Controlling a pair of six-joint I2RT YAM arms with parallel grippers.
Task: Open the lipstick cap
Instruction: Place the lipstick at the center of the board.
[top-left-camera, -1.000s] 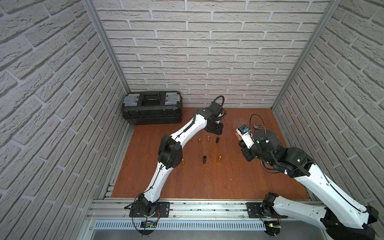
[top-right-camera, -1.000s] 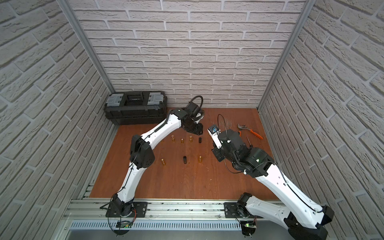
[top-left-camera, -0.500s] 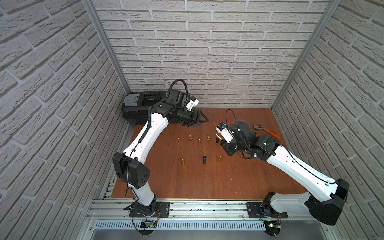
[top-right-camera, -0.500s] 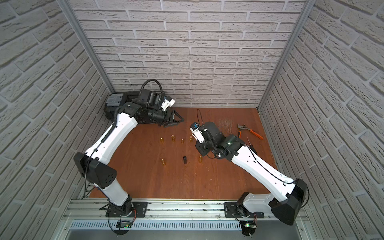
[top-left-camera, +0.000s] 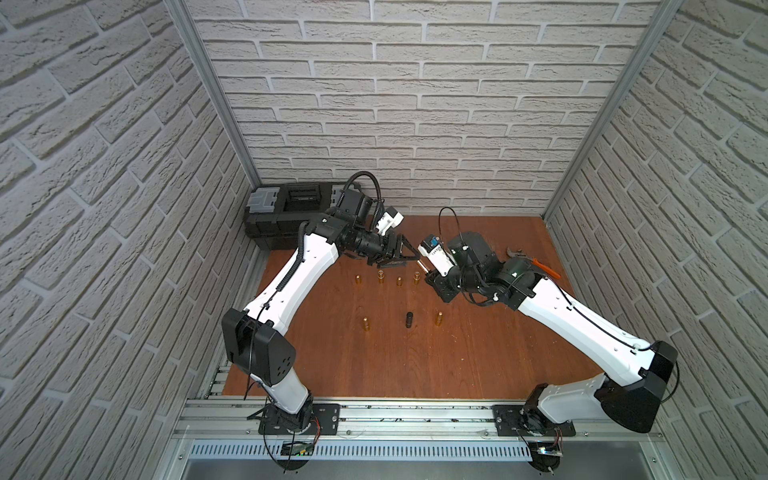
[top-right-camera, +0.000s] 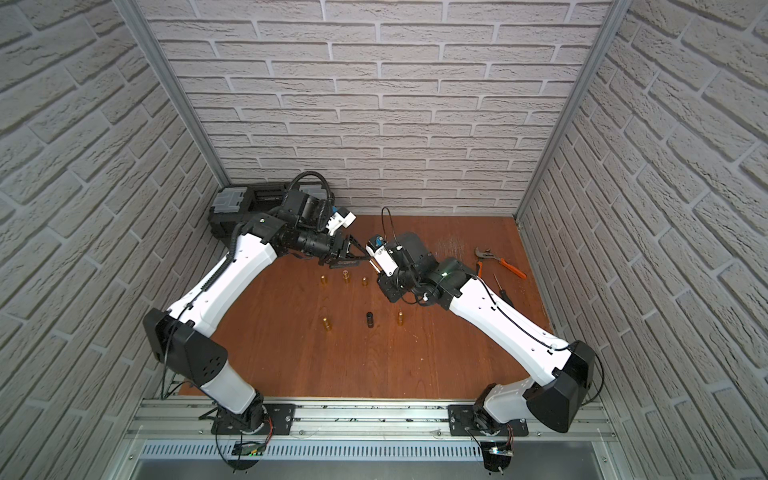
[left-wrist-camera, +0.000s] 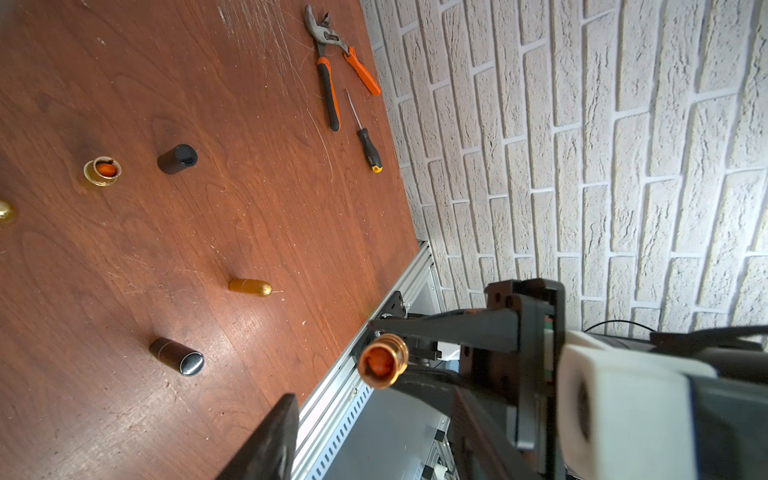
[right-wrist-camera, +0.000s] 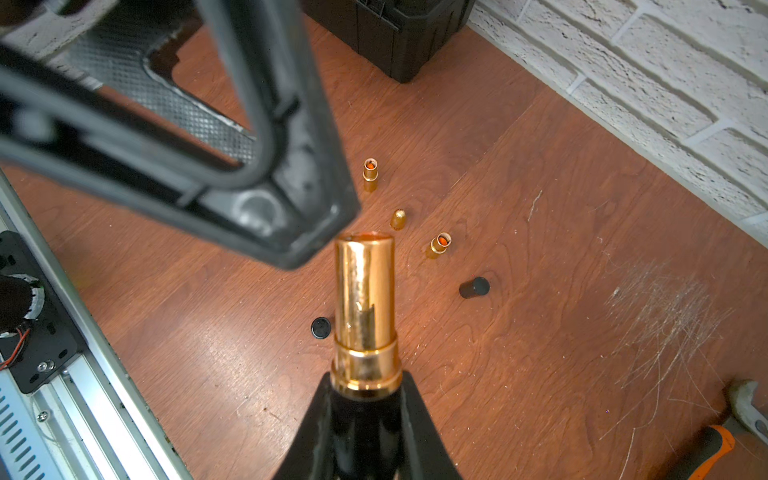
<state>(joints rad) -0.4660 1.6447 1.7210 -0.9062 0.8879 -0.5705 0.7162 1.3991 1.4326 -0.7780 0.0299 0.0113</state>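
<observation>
Lipstick: uncapped gold tube held up over the table, with the orange stick showing at its open end.
Right gripper: pinches the lipstick's base, which is hidden between the jaws.
Left gripper: jaws spread; blurred and cut off in the right wrist view. One finger seems just short of the tube's tip, though contact is unclear.
Table: a black cap stands beyond the tube, near small gold lipsticks.
Toolbox: at the far wall, cut off by the frame.
Change: half a second ago the left gripper was already near the tube's end, a little apart; now the two are closer together.
</observation>
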